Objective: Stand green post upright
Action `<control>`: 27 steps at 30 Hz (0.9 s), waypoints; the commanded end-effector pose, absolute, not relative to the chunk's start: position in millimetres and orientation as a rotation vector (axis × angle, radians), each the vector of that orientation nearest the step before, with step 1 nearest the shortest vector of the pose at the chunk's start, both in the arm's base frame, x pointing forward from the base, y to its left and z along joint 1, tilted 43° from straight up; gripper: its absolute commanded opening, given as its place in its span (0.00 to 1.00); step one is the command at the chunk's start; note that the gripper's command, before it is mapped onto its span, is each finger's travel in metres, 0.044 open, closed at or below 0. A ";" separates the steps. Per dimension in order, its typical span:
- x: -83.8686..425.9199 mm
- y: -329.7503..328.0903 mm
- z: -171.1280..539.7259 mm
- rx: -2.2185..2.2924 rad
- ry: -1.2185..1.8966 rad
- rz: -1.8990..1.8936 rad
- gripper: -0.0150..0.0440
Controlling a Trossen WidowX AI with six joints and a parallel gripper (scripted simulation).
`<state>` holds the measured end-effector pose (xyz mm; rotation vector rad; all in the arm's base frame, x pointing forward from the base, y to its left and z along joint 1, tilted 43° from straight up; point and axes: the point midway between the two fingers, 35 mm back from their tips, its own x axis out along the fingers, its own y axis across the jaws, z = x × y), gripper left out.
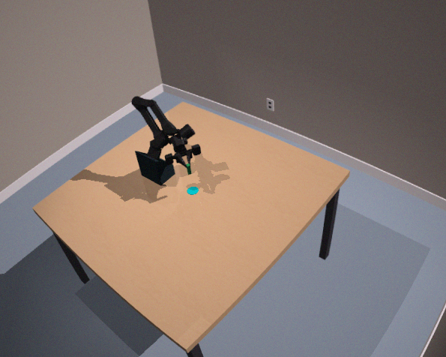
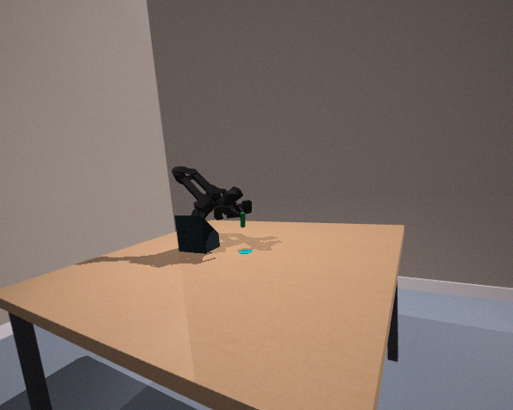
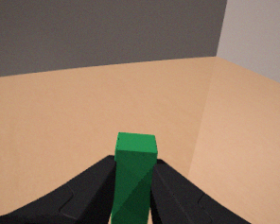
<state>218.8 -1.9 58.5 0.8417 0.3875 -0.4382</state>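
Observation:
The green post (image 1: 189, 169) (image 2: 242, 220) (image 3: 133, 180) is held about upright in the air, its lower end well above the table top. My gripper (image 1: 187, 165) (image 2: 242, 213) (image 3: 134, 165) is shut on it near its upper end, one finger on each side in the wrist view. The cyan circle (image 1: 193, 190) (image 2: 246, 251) lies flat on the table, bare, and below the post in the top and exterior views. It does not show in the wrist view. Whether the post is straight above the circle I cannot tell exactly.
The dark arm base (image 1: 156, 169) (image 2: 197, 234) stands on the wooden table (image 1: 199, 245) (image 2: 265, 308) (image 3: 61, 122), to the left of the circle in the top and exterior views. The arm's shadow falls on the table around the base and beside the circle. Walls rise behind the table.

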 end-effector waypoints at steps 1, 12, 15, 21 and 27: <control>220.2 -0.5 56.6 0.841 0.386 -0.445 0.29; 225.5 8.3 49.3 0.828 0.389 -0.450 0.29; 226.6 10.7 47.2 0.824 0.390 -0.450 0.29; 228.6 15.7 42.7 0.817 0.390 -0.452 0.29; 230.0 20.6 37.9 0.808 0.389 -0.453 0.29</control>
